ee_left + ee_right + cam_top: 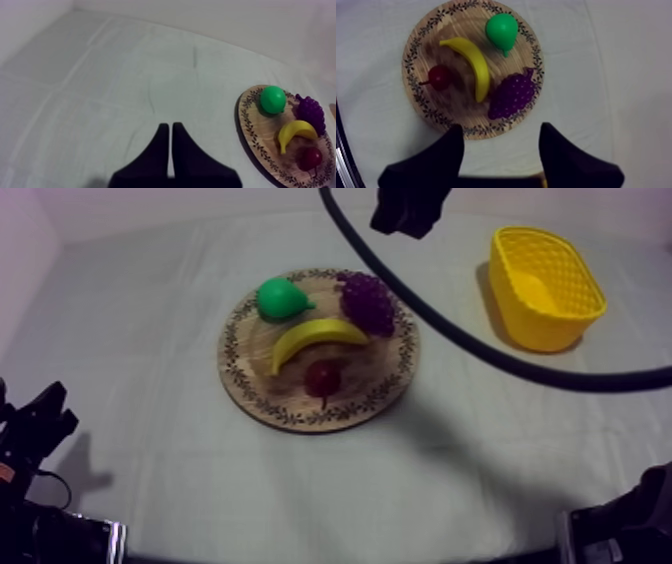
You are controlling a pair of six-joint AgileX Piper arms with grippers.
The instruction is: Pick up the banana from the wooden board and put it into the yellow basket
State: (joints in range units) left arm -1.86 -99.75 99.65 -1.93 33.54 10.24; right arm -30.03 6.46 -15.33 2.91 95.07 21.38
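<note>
Round wooden board (245, 388) mid-table; yellow basket (548, 323) well apart, at its right. Banana (473, 65) lies on the board between pear (501, 30), grapes (511, 95) and small red fruit (440, 77). Right gripper (501, 150) hovers over the rim by the grapes, fingers spread, clear of the banana; left gripper (170, 145) pressed together over bare cloth.

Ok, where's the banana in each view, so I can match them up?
Top view: the banana lies mid wooden board, between the pear and the small red fruit.
Left wrist view: the banana is on the board, beside the grapes.
Right wrist view: the banana crosses the board's middle, grapes at one end.
Shared landmark: the green pear on the board.
</note>
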